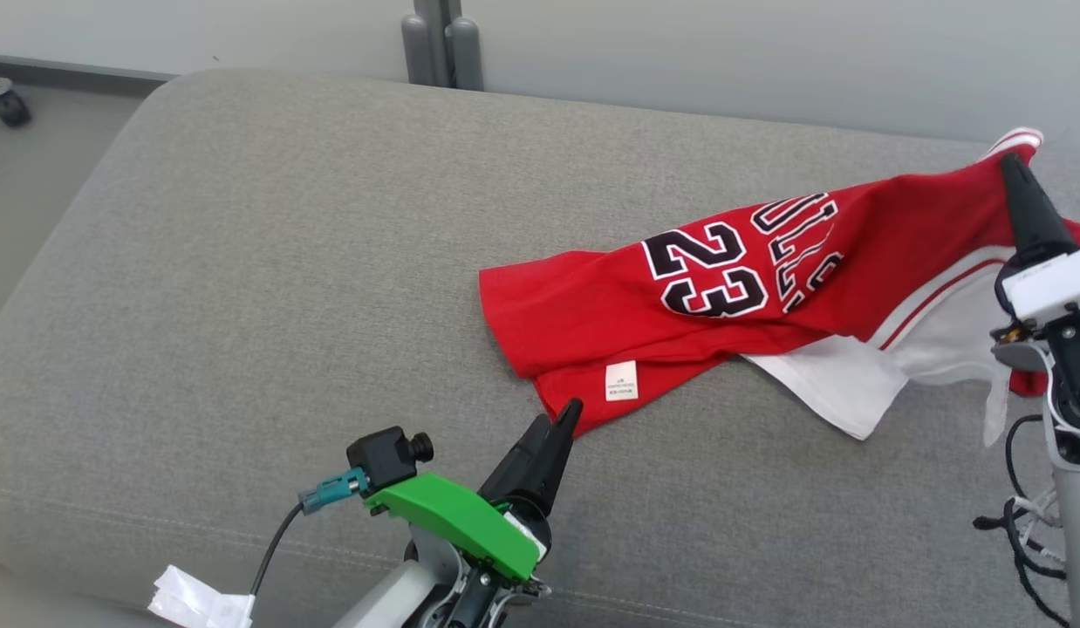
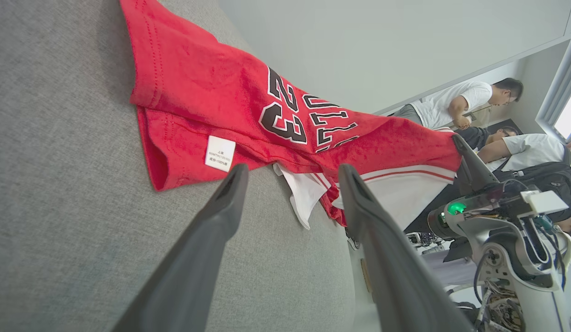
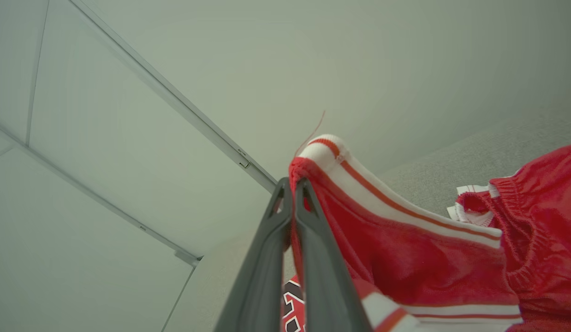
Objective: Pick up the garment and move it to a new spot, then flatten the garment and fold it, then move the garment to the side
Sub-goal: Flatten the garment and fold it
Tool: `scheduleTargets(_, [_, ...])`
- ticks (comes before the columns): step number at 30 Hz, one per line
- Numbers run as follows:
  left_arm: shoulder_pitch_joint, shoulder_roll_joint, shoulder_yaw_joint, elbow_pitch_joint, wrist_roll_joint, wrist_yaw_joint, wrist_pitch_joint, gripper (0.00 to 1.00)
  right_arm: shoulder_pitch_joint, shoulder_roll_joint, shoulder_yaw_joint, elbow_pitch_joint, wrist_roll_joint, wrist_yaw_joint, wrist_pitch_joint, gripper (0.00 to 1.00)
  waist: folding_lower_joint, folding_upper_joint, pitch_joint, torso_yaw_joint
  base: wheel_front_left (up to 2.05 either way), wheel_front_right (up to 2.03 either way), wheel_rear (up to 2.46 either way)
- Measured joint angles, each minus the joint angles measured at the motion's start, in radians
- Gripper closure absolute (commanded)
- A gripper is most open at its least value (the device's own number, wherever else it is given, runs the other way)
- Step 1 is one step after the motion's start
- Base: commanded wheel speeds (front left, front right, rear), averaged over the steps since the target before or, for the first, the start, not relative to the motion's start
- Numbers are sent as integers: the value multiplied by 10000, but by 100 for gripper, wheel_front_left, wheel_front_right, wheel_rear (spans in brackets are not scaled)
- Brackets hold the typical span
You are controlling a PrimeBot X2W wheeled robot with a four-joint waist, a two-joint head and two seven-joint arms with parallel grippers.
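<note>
The garment (image 1: 706,288) is a red jersey with a black and white 23, white side panels and a small white label. It lies stretched across the right half of a grey cushioned surface (image 1: 287,288). My right gripper (image 1: 1013,161) is shut on the garment's striped trim and lifts that end; in the right wrist view the garment (image 3: 405,249) hangs from the pinched right gripper (image 3: 294,183). My left gripper (image 1: 562,417) stands open just short of the garment's near hem corner. The label lies just left of its left finger's tip in the left wrist view.
A pale wall (image 1: 767,52) runs behind the cushion, with a grey post (image 1: 440,44) at its far edge. A caster wheel (image 1: 3,100) stands on the floor at far left. People (image 2: 470,101) sit in the background of the left wrist view.
</note>
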Motion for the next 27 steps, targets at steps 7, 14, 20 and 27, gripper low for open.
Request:
scheduleTargets(7, [-50,-8,159,58,-88,0,0,0,497,802,-320,-92,184,0,-228,100,0,0,468,-624,0,0,0])
scheduleTargets(14, [-1104,470,545,1177,0,-2,17,0,417,1041,-86,-736,182,2,-259,100,0,0,1256,-1181,0,0,0])
scheduleTargets(20, [-1882,865,276,2153,859,-2,104,0,180,1108,-75,-1097,174,0,-263,100,0,0,1933,-1460,0,0,0])
scheduleTargets(27, [-2216,779,-169,2585,1292,-13,69,0,121,1174,-169,-1174,165,0,-439,100,0,0,2568,-1617,0,0,0])
